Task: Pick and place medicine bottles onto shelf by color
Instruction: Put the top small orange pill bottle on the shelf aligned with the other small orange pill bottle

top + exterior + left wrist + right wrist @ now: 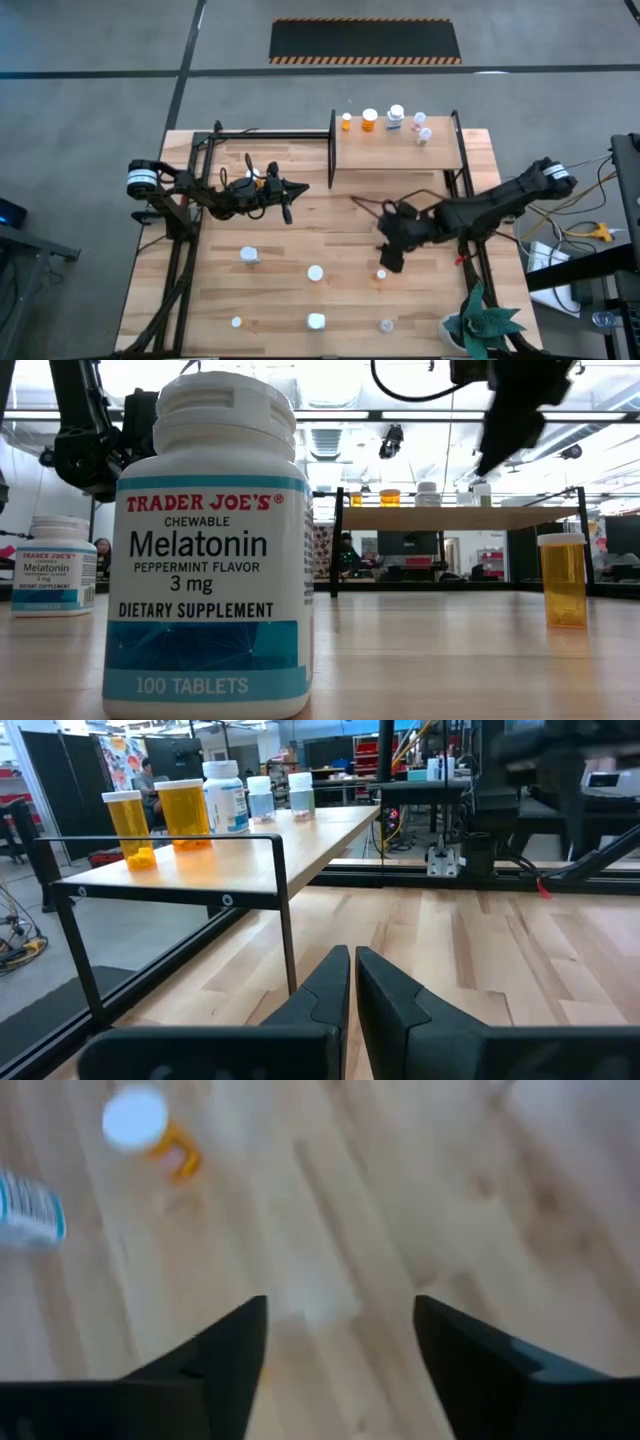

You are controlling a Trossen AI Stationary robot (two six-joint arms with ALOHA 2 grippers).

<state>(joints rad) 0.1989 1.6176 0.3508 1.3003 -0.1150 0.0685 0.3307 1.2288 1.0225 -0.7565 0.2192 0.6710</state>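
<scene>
A small orange plastic medicine bottle [381, 274] with a white cap stood upright on the light-wood plank surface [300, 245], just beside the right pincer [392, 258], whose fingers stood apart and empty, while the left pincer [352, 982] was closed on nothing near the light-wood shelf [385, 155] already holding five bottles. It looked light, rigid, smooth and easily tipped, best taken across its body below the cap. A nearer white bottle [210, 550] read "Trader Joe's Chewable Melatonin, Peppermint Flavor, 3 mg, Dietary Supplement, 100 Tablets"
</scene>
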